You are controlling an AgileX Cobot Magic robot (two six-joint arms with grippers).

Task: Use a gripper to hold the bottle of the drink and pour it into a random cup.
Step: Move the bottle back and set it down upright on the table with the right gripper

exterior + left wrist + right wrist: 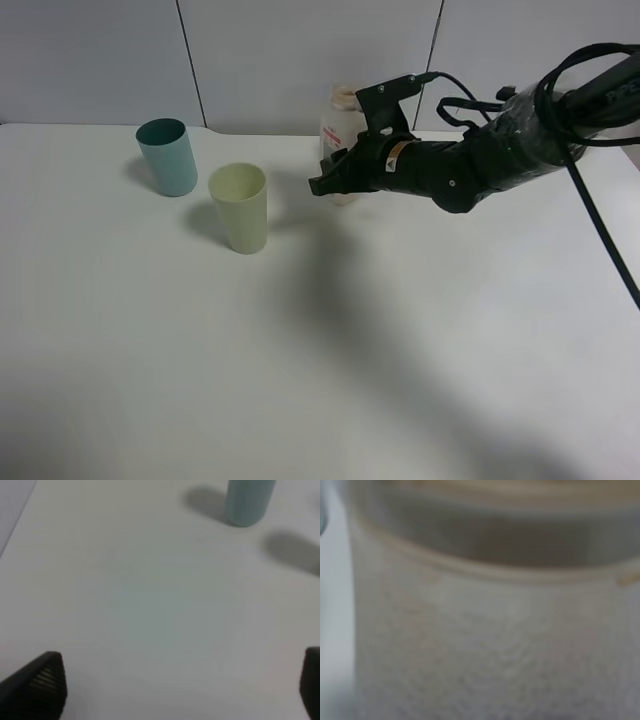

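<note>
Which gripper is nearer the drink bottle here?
Right. The right gripper is at the bottle; the left gripper hangs over bare table near the teal cup, away from it.

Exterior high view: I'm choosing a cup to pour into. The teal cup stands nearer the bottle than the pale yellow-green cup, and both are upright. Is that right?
Not quite. The pale yellow-green cup is the one nearer the bottle; the teal cup stands farther off. Both are upright, as the exterior high view shows.
</note>
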